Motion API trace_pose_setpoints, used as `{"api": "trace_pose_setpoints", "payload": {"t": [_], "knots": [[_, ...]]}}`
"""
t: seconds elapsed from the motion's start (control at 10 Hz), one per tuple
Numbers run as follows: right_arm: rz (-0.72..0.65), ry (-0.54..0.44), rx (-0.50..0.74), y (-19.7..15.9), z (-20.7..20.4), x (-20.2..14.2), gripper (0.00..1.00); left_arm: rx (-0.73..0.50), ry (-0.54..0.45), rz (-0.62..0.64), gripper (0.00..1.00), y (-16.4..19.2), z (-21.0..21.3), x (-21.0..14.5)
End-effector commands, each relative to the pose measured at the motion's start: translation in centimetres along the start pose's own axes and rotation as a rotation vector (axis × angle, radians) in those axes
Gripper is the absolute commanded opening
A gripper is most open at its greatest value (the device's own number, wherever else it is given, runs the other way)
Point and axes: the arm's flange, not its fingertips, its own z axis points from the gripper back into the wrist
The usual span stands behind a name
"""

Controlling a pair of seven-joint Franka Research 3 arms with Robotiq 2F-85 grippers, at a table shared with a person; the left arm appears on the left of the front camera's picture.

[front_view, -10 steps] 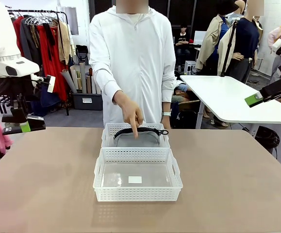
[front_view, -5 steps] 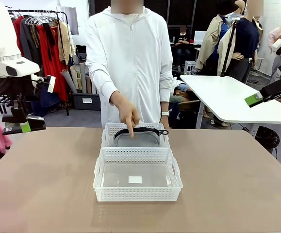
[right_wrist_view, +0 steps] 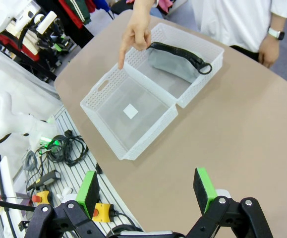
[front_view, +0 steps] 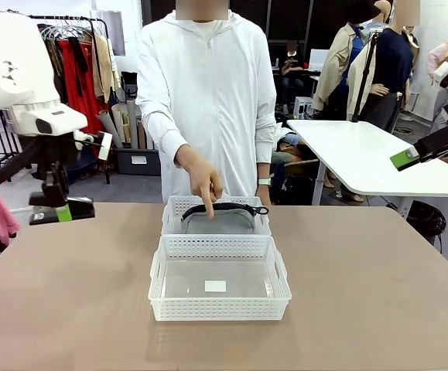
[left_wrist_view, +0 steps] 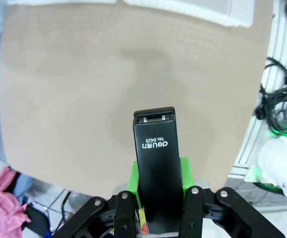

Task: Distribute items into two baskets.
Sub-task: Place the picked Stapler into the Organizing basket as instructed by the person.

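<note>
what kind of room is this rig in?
Likely a lab or studio shared with a garment workspace, not a home. A clothes rack with hanging garments stands behind the tan table, a second white table sits to the side, and cables lie on the floor.

The left gripper (left_wrist_view: 155, 208) is clamped on a black stapler (left_wrist_view: 156, 176), which sticks out ahead of the green pads (left_wrist_view: 184, 171), its printed face toward the wrist camera. In the front view that gripper (front_view: 61, 210) hangs from a raised white arm, well above the table at the robot's left. The right gripper (right_wrist_view: 145, 191) is spread wide, its green pads (right_wrist_view: 203, 183) far apart with nothing between them. The person's hand (front_view: 205, 181) points one finger straight down.
</note>
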Motion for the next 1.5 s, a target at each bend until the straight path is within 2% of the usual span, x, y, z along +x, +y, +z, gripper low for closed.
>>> {"api": "trace_pose_setpoints", "payload": {"t": [0.0,0.5,0.6,1.0,1.4], "knots": [[0.000,-0.003,-0.004,0.0,0.0,0.0,1.00,0.006,-0.018,-0.029,0.10,-0.7,-1.2,1.4],[0.000,-0.003,-0.004,0.0,0.0,0.0,1.00,-0.006,-0.024,-0.223,0.10,-3.2,-3.8,5.8],[0.000,-0.003,-0.004,0.0,0.0,0.0,1.00,0.001,-0.025,-0.240,0.10,-3.4,-4.1,6.5],[0.000,-0.003,-0.004,0.0,0.0,0.0,1.00,-0.028,-0.149,-0.317,0.10,-3.4,-4.5,8.3],[0.000,-0.003,-0.004,0.0,0.0,0.0,1.00,-0.067,-0.140,-0.394,0.10,-4.2,-6.1,12.8]]}}
